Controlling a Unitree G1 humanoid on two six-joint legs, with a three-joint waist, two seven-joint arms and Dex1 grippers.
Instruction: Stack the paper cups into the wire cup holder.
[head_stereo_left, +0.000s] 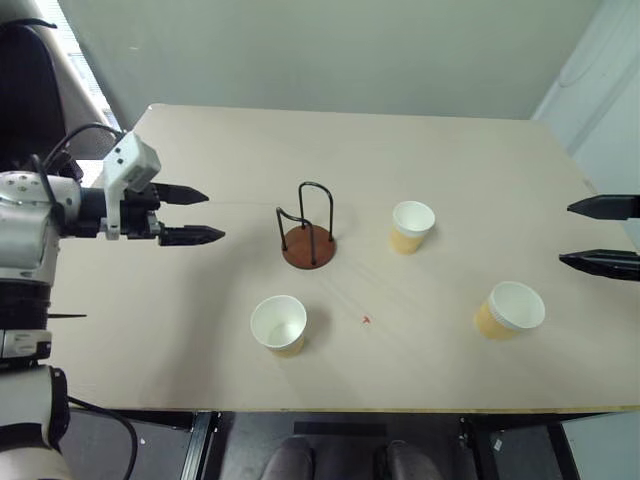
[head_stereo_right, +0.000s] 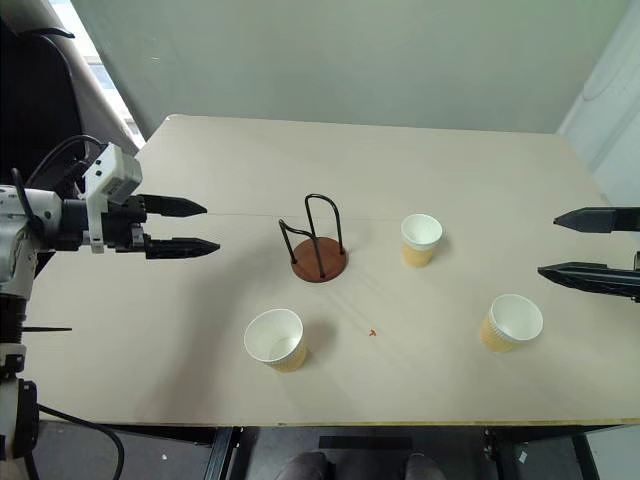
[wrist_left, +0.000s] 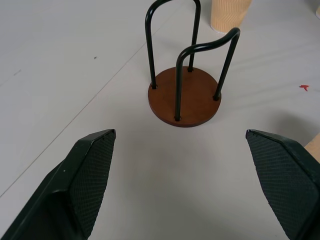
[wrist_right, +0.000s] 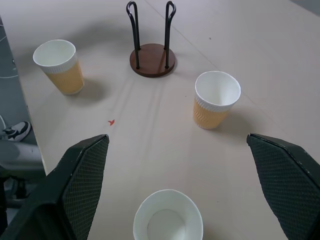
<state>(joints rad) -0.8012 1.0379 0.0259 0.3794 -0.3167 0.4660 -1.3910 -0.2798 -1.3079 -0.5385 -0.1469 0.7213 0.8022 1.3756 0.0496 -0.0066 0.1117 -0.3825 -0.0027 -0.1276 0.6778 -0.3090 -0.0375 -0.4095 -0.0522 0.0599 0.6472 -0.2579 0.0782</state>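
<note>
1. Wire cup holder (head_stereo_left: 308, 238): stands upright at approx. desk centre, empty; brown disc base w/ black wire loops, nothing inside.
2. Cup A (head_stereo_left: 412, 226): upright, near holder at its 3 o'clock, not touching it.
3. Cup B (head_stereo_left: 279, 323): upright, at holder's 7 o'clock, apart from it.
4. Cup C (head_stereo_left: 511, 309): at holder's 4 o'clock, well apart, near desk's right side; appears tilted toward camera, cannot tell for sure.
5. Left end effector (head_stereo_left: 190, 215): fingers apart, holding nothing; hangs over the desk (head_stereo_left: 200, 340) at holder's 9 o'clock, pointing toward it.
6. Right end effector (head_stereo_left: 603, 235): fingers apart, holding nothing; at 3 o'clock edge of scene, pointing inward, closest to cup C.
7. Progress (judged): none done; no cup stacked, none gripped. All three cups left to pick and drop into holder.
8. Surroundings: small red mark (head_stereo_left: 366, 320) on desk betw. cups B and C; flat, no obstacle.
9. Obstruction (judged): paths to each cup look open; cup A sits betw. right end effector and holder, could get knocked on approach.
</note>
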